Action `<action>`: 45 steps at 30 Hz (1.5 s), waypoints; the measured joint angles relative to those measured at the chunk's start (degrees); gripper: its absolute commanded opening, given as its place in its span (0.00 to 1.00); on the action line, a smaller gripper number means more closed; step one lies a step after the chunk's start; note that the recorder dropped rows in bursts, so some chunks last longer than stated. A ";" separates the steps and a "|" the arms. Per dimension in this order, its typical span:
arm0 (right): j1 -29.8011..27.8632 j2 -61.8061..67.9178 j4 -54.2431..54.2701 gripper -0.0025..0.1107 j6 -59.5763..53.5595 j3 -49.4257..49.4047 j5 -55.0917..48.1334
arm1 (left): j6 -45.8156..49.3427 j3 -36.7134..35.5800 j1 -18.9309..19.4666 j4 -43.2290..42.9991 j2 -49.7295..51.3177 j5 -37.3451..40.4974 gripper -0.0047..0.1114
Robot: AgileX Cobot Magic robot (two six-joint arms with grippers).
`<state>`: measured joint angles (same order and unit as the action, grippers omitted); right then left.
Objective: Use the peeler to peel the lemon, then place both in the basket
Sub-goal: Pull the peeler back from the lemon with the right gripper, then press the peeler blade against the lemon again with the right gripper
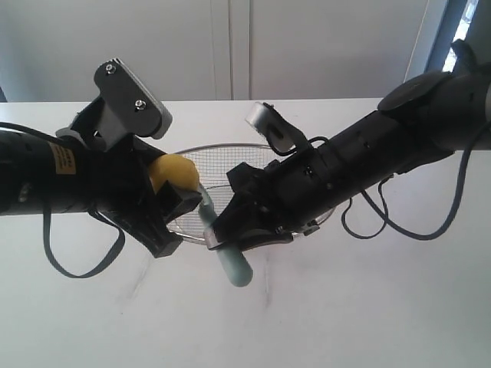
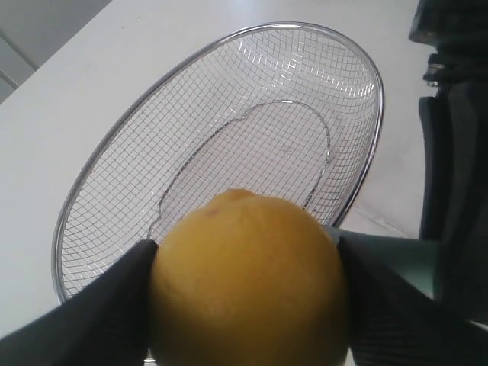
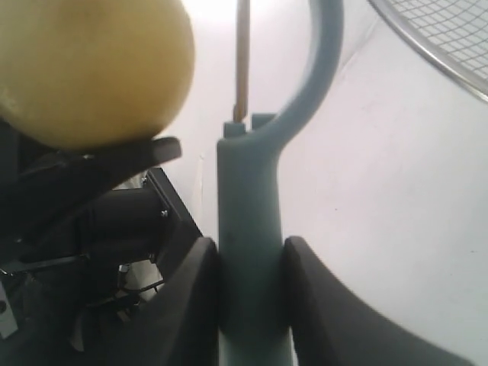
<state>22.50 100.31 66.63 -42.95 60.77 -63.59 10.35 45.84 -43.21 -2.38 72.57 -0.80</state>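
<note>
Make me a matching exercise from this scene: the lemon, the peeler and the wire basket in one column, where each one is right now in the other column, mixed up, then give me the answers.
Column one
1. lemon
2. peeler
3. basket

Column two
A. empty, resting on the white table
B. gripped between the fingers of the left pincer
C. handle clamped in the right pincer

Pairs: 1-B, 2-C, 3-A
</note>
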 measured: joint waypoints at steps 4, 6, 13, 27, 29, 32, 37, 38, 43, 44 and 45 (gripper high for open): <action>-0.65 -0.66 -0.11 0.02 0.00 0.00 0.00 | 0.00 0.00 0.00 0.00 0.00 0.23 0.04; -0.86 -1.25 -0.11 0.02 0.00 0.00 0.00 | 0.00 0.00 0.00 0.00 0.00 0.23 0.04; -1.91 -2.16 -0.35 0.02 0.00 0.00 -0.11 | 0.00 0.00 0.00 0.00 0.00 0.36 0.04; -4.21 -9.35 -3.37 0.02 -0.10 0.00 -1.67 | 0.00 0.00 0.00 0.00 -0.15 0.80 0.04; -4.21 -10.87 -5.85 0.02 -0.10 0.00 -1.77 | 0.00 0.00 0.00 0.00 -0.38 0.80 0.04; -4.21 -13.49 -14.31 0.02 3.72 0.00 1.22 | 0.00 0.00 0.00 0.00 -1.44 0.80 0.04; -4.42 -11.75 -20.85 0.02 10.42 0.00 6.87 | 0.00 0.00 0.00 0.00 -3.98 0.80 0.04; -4.42 -10.07 -18.58 0.02 9.17 -0.75 6.87 | 0.00 0.00 0.00 0.00 -4.69 0.80 0.04; -1.81 -2.22 -4.67 0.02 -0.87 -2.18 1.46 | 0.00 0.00 0.00 0.00 -5.18 1.11 0.04; -0.91 -1.34 -2.16 0.02 -2.53 -2.18 0.43 | 0.00 0.00 0.00 0.00 -5.18 1.11 0.04; -0.13 -0.70 -0.60 0.02 -3.29 -2.18 0.00 | 0.00 0.00 0.00 0.00 -5.18 1.11 0.04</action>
<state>22.37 99.61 66.03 -46.24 58.60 -63.60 10.35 45.84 -43.21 -2.38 67.39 0.31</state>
